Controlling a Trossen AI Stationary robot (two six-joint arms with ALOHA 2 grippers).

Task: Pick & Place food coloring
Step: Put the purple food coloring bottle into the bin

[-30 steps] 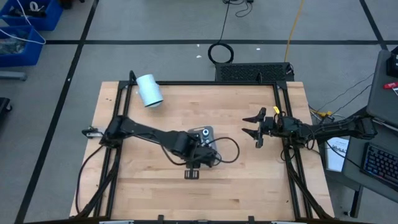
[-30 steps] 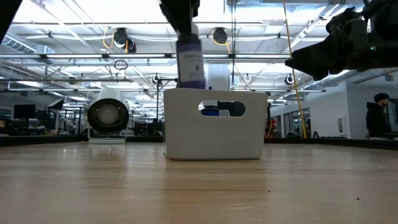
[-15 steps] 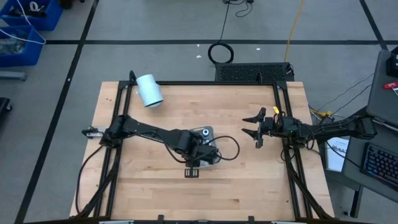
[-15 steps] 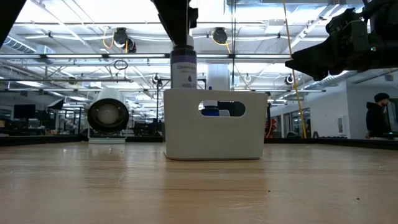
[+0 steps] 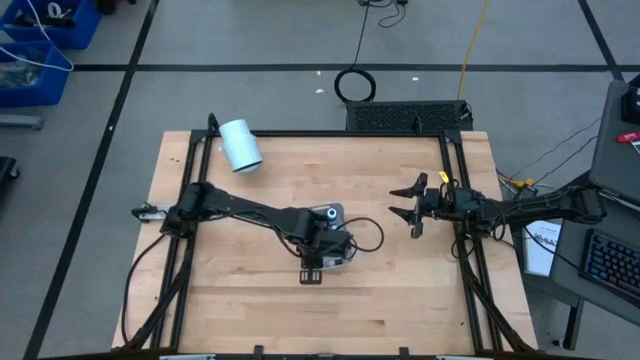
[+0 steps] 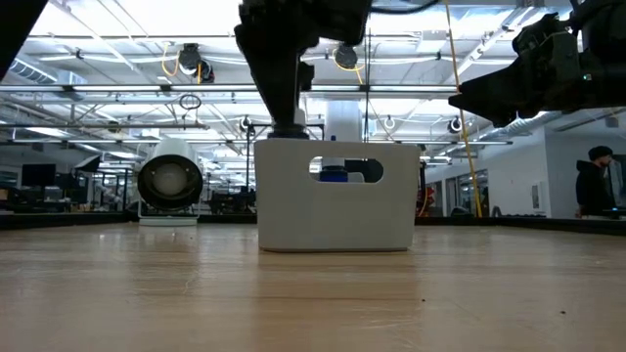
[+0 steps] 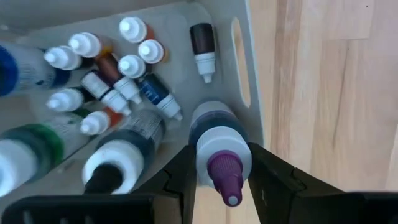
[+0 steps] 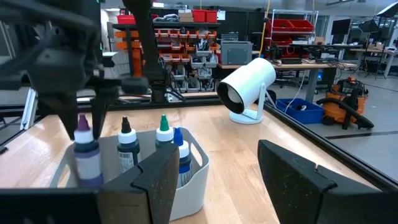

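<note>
High view: left tool [image 5: 325,248] over the bin [image 5: 333,214] at mid-desk [image 5: 250,300]; right tool [image 5: 412,211] hangs apart near the right edge, fingers wide.

Low view: left tool dips behind the bin's rim.

Left wrist view: fingers [image 7: 180,177] clamp a purple-tipped bottle [image 7: 221,155] inside the bin's corner, among other bottles [image 7: 127,68].

Right wrist view: the bottle stands upright in the bin.

Left gripper [image 8: 84,121] clamping purple-topped food coloring bottle [image 8: 85,155] inside white bin [image 8: 186,177], white cylinder [image 8: 247,84] behind
</note>
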